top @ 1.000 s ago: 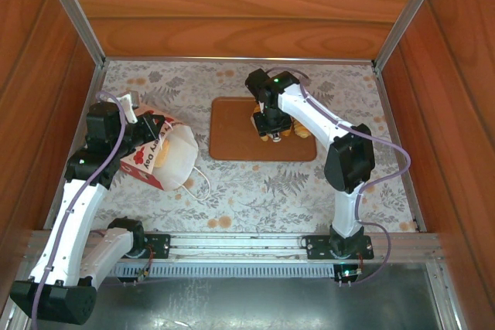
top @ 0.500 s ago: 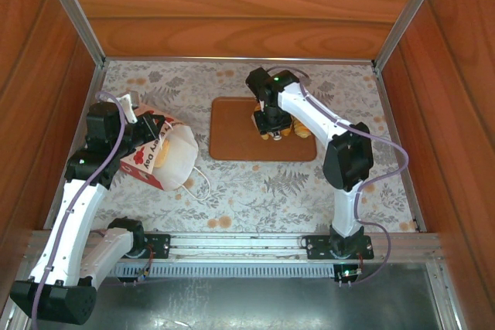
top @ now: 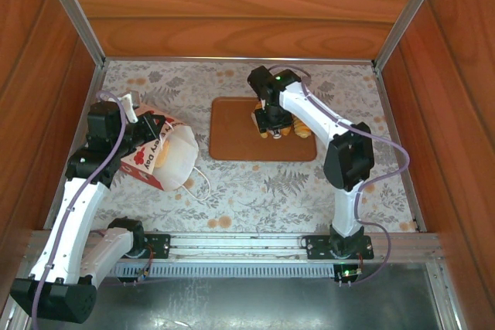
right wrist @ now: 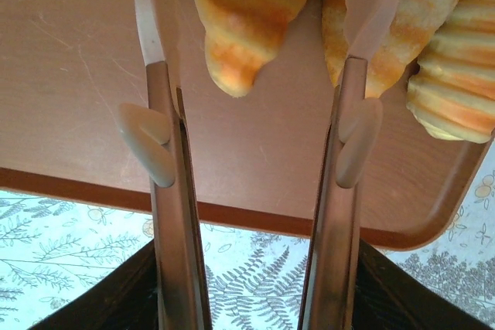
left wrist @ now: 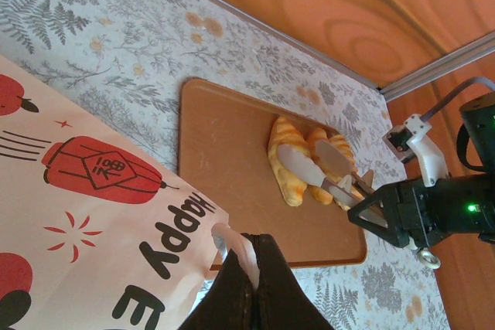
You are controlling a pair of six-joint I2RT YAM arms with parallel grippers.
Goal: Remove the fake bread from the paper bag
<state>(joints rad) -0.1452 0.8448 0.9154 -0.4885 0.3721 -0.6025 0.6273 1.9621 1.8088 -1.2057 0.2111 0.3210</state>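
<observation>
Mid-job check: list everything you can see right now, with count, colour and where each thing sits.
paper bag: one, white with red print, left of the tray, mouth open toward it
fake bread: four seen, golden with orange-brown ridges, three side by side on the tray's right half, one inside the bag
tray: one, brown, mid-table
table cover: one, pale with grey ferns and orange flowers, under everything
walls: reddish-brown wood, on three sides
left gripper: one, dark, shut on the bag's handle
right gripper: one, open, fingers astride one bread on the tray

Left half of tray bare; croissants crowd right end; wood walls enclose table.
</observation>
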